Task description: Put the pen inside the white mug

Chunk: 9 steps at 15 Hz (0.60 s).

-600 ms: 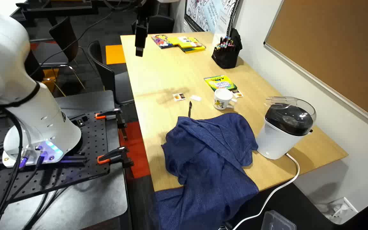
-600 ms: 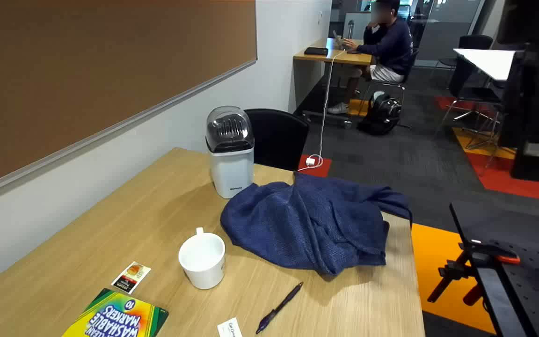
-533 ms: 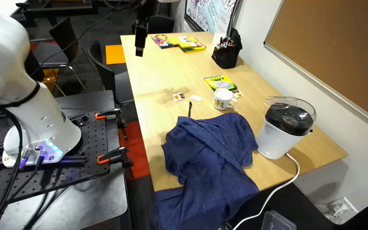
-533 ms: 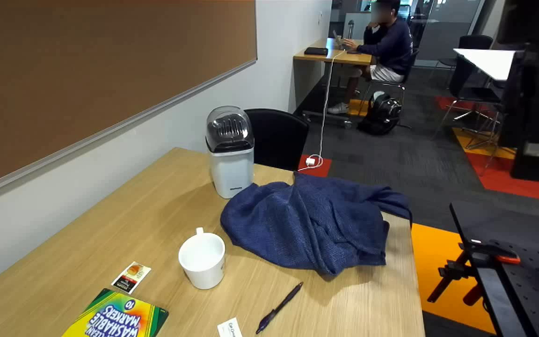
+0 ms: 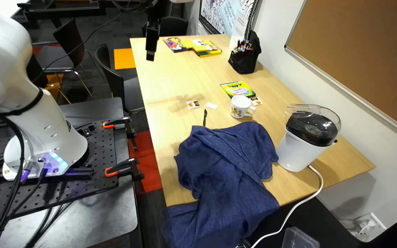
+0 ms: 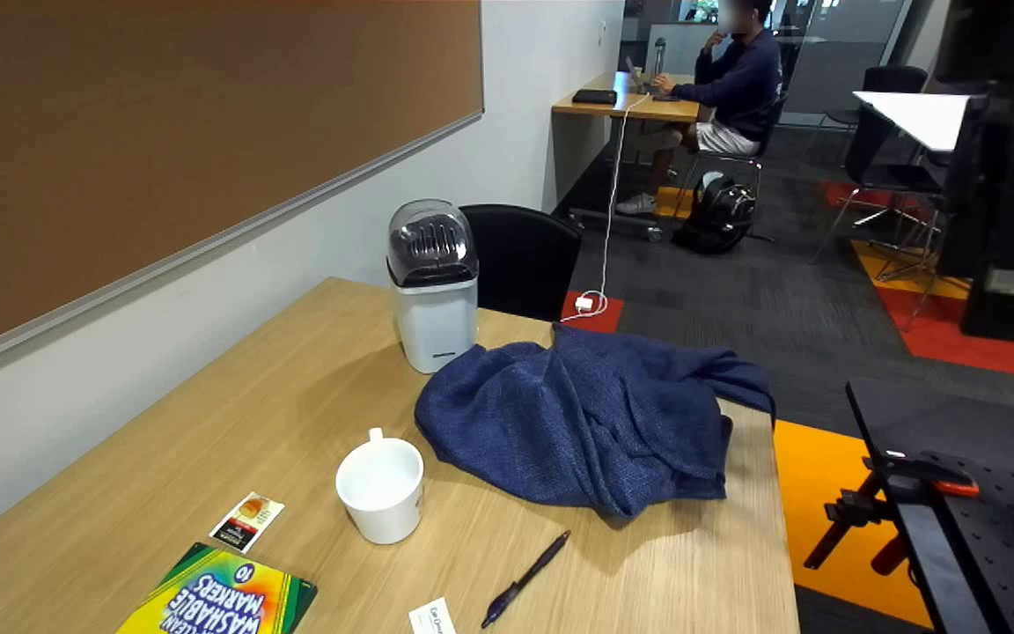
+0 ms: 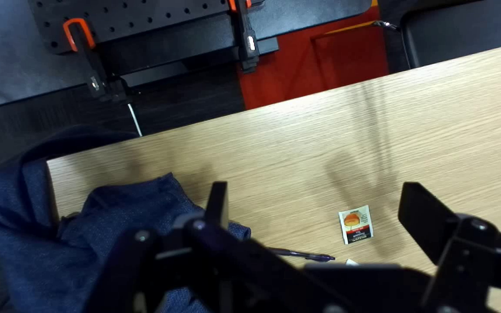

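The dark pen lies flat on the wooden table in both exterior views [image 5: 205, 118] [image 6: 526, 579], beside the blue cloth. The white mug [image 5: 240, 107] stands upright, a short way from the pen, with a yellow-green picture on its side; its open top shows in an exterior view [image 6: 381, 487]. The mug is out of sight in the wrist view. My gripper [image 7: 315, 191] is open and empty, high above the table. In the wrist view the pen [image 7: 305, 255] shows between the fingers, partly hidden by the gripper body. In an exterior view the gripper [image 5: 151, 51] hangs near the table's edge.
A crumpled blue cloth [image 5: 226, 165] drapes over the table end. A white black-topped appliance [image 6: 437, 299] with a cord stands beside it. A marker box [image 5: 238, 89], small sachets [image 7: 355, 224] and a card [image 6: 432, 616] lie near the mug. A black holder [image 5: 244, 62] stands by the wall.
My arm, the pen and the mug have not visibly moved. Only the seated person in the background has shifted posture.
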{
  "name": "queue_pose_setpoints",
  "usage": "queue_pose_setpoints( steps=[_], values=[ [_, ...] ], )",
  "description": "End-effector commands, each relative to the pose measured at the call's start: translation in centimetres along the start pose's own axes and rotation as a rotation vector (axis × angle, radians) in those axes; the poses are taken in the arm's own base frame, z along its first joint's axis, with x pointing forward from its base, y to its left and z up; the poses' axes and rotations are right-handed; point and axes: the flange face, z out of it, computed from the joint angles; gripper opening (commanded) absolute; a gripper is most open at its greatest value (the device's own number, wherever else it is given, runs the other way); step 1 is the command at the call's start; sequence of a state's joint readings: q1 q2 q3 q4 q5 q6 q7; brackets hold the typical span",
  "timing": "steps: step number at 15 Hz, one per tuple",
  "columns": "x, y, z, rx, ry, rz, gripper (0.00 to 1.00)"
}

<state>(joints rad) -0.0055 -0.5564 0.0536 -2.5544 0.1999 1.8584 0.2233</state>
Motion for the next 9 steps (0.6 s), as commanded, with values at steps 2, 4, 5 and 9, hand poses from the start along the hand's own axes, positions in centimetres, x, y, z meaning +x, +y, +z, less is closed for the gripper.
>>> queue_pose_setpoints(
  steps=[2, 4, 5, 9],
  values=[
    [0.3, -0.1, -0.1, -0.014, 0.027, -0.041, 1.0],
    [0.7, -0.3, -0.2, -0.024, 0.053, -0.103, 1.0],
    [1.0, -0.4, -0.1, -0.042, 0.062, -0.135, 1.0],
    [2.5, -0.5, 0.3, -0.114, 0.122, -0.276, 1.0]
  ],
)
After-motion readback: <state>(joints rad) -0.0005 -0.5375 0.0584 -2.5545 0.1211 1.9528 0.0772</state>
